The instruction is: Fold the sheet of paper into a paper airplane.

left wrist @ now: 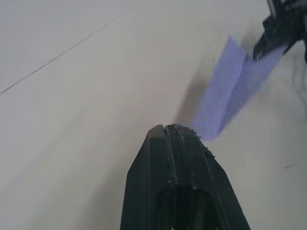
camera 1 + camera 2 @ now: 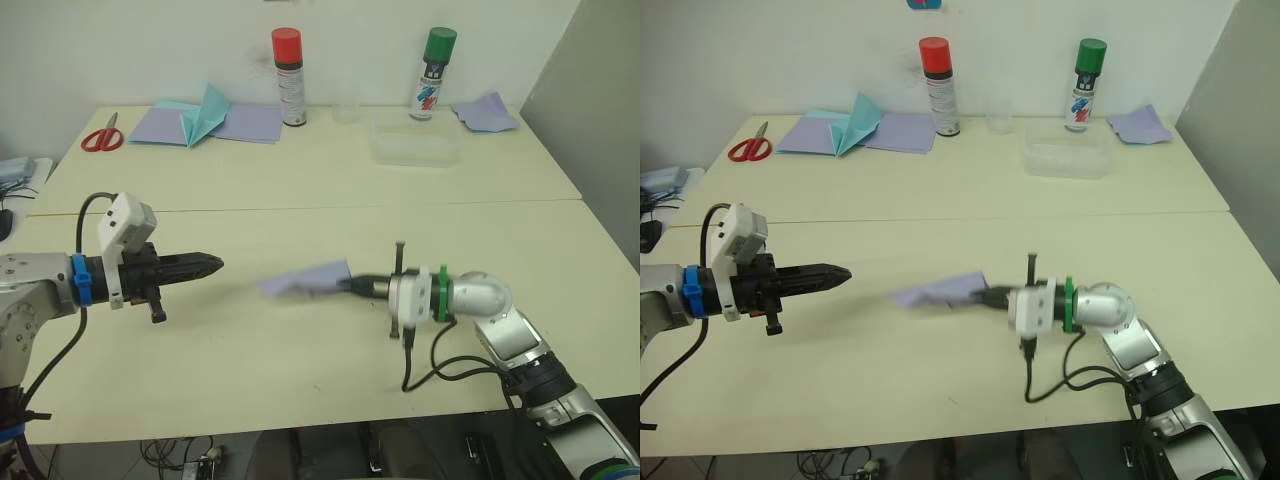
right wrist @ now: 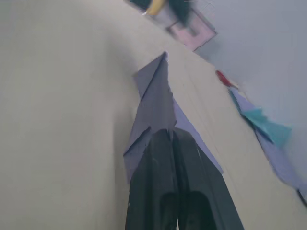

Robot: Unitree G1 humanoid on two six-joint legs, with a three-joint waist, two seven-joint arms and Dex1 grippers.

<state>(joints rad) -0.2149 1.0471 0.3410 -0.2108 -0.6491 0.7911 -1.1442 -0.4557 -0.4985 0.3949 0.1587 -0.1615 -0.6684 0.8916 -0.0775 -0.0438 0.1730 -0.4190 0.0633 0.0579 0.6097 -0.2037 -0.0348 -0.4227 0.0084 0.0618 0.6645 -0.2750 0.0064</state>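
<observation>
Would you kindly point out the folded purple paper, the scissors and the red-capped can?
paper airplane [image 2: 310, 277], left eye view, middle of the folded body.
scissors [image 2: 102, 138], left eye view, red handles.
red-capped can [image 2: 290, 85], left eye view, can body.

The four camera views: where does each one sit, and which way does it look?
Left eye view: on the head, looking forward and down at the cream table; both arms show.
Right eye view: same head, same scene, seen slightly to one side.
Left wrist view: on the left wrist, looking along the left gripper, jaws shut, toward the folded lavender paper airplane.
Right wrist view: on the right wrist, looking along the right gripper, jaws shut on that airplane.
Shared: all four show the airplane.
</observation>
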